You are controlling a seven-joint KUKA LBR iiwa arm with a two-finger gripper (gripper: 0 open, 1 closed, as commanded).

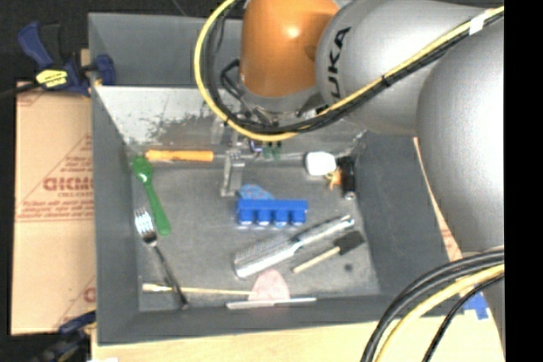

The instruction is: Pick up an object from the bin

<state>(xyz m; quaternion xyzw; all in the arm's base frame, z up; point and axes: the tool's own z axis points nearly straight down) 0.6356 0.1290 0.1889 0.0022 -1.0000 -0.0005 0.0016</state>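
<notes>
Claw [236,174] hangs low in the bin [114,208], at the upper-left corner of a blue ridged plastic block [271,212]; whether it is apart or together I cannot tell. An orange pencil [180,155] lies just left.

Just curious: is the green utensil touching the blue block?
No, the green utensil lies well left of the blue block, not touching it.

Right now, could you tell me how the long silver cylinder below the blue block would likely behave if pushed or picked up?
The silver cylinder looks round along its length, so a sideways push would probably roll it toward the black brush beside it. Its shiny surface suggests it may slip in the gripper. It appears stiff, not floppy.
</notes>
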